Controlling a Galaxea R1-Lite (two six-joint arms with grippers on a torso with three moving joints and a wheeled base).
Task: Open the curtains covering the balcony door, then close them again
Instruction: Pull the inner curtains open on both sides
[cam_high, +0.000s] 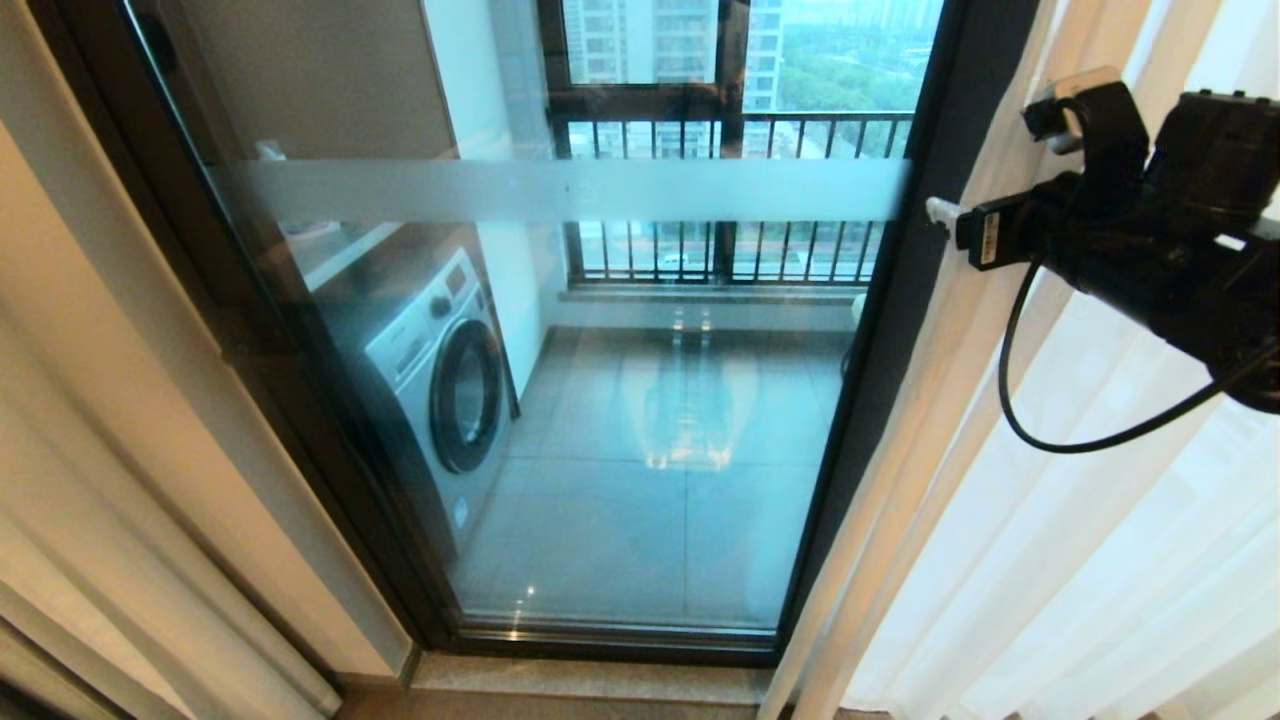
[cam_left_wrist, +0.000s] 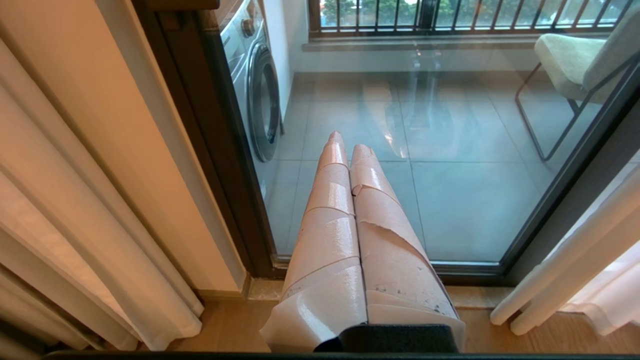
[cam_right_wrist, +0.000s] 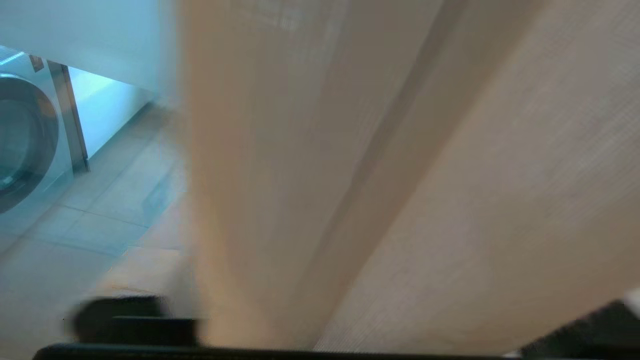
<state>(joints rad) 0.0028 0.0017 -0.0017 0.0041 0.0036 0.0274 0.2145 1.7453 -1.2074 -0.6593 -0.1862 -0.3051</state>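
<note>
The balcony door (cam_high: 640, 480) stands uncovered, with clear glass, a frosted band (cam_high: 560, 190) and a dark frame (cam_high: 890, 330). The sheer white curtains are gathered to each side, one panel at the left (cam_high: 90, 480) and one at the right (cam_high: 1050, 560). My right gripper (cam_high: 1090, 190) is up against the inner edge of the right panel. In the right wrist view the curtain fabric (cam_right_wrist: 400, 175) fills most of the picture and hides the fingers. My left gripper (cam_left_wrist: 348, 142) hangs low before the glass, its taped pink fingers (cam_left_wrist: 330, 200) pressed together on nothing.
A washing machine (cam_high: 440, 380) stands on the balcony at the left. Beyond it is a black-barred railing window (cam_high: 730, 190). A chair (cam_left_wrist: 570, 65) sits on the balcony at the right. A stone sill (cam_high: 580, 680) runs under the door, with wood floor (cam_left_wrist: 230, 325) on my side.
</note>
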